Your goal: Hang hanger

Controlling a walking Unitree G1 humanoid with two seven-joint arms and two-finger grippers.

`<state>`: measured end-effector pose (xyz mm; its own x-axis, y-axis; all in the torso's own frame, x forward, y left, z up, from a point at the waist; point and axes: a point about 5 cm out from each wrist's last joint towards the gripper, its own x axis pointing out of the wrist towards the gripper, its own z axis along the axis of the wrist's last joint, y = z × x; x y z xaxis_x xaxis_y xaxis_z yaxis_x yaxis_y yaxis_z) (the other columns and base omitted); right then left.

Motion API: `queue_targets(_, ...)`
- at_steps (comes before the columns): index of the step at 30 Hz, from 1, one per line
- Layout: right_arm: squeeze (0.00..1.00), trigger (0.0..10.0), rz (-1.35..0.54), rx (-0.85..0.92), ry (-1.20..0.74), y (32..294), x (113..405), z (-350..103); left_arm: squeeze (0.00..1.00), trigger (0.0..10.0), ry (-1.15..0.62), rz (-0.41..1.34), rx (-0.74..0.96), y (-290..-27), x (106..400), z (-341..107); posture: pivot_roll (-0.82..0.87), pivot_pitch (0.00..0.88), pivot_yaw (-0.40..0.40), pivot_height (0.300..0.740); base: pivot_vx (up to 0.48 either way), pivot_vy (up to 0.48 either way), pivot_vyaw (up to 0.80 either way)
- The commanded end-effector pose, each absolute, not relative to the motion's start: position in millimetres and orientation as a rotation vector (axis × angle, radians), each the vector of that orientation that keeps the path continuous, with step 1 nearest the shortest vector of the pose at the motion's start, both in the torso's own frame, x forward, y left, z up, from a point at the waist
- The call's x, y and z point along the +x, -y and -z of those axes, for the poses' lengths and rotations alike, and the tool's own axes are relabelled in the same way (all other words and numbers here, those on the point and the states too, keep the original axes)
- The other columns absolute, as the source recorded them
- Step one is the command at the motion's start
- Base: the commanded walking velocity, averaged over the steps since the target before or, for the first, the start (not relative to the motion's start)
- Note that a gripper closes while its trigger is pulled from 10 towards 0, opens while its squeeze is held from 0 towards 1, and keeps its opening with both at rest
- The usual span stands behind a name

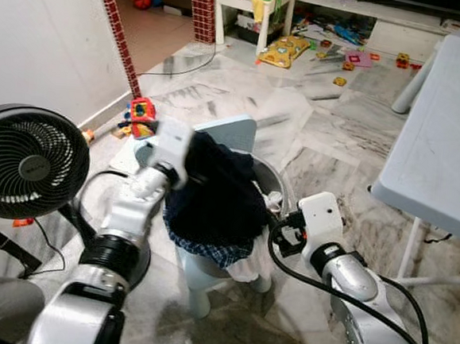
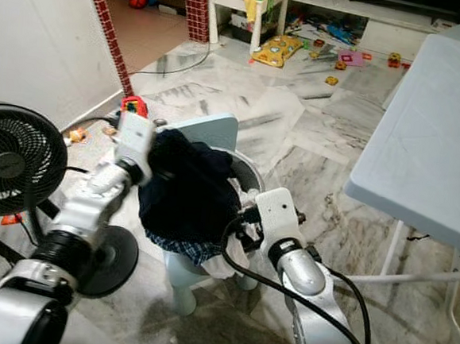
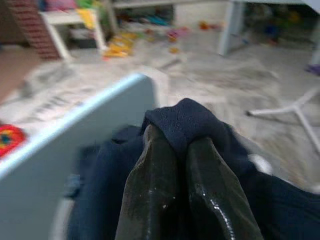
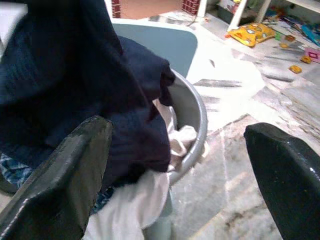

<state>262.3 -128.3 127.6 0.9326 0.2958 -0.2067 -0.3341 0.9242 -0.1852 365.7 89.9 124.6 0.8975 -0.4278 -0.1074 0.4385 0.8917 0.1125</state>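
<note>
While left gripper (image 3: 172,145) pinches navy garment (image 1: 212,190) over basin (image 4: 187,107), right gripper (image 4: 175,165) gapes beside it.

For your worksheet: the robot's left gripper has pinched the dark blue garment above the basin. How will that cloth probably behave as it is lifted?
The dark blue garment is probably floppy: it bunches over the left gripper and drapes down past the grey basin. It seems light. It may drag the white cloth beneath along.

A fan (image 1: 23,162) and a table (image 1: 447,141) flank open marble floor (image 1: 328,140).
</note>
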Motion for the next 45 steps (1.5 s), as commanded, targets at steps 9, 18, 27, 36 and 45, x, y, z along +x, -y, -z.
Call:
queue_targets(9,0.00,10.0,-0.313,-0.216,-0.175,128,259,-133,0.00,10.0,-0.175,0.547,0.224,-79,351,-87,-0.20,0.175,0.096,0.740,0.000,0.000,0.00)
queue_targets(18,0.00,10.0,-0.319,-0.210,-0.177,125,261,-132,1.00,10.0,-0.122,0.663,0.379,-89,344,-83,-0.19,0.163,0.097,0.740,0.000,0.000,0.00)
queue_targets(27,0.00,10.0,-0.329,-0.208,-0.176,123,264,-132,1.00,10.0,-0.026,0.774,0.552,-99,340,-94,-0.18,0.153,0.092,0.740,0.000,0.000,0.00)
queue_targets(36,0.00,10.0,-0.339,-0.199,-0.180,119,265,-128,1.00,10.0,0.034,0.647,0.521,-124,330,-99,-0.14,0.142,0.089,0.740,0.000,0.000,0.00)
queue_targets(45,0.00,10.0,-0.346,-0.197,-0.175,118,268,-129,1.00,10.0,0.080,0.526,0.467,-139,318,-108,-0.13,0.137,0.087,0.740,0.000,0.000,0.00)
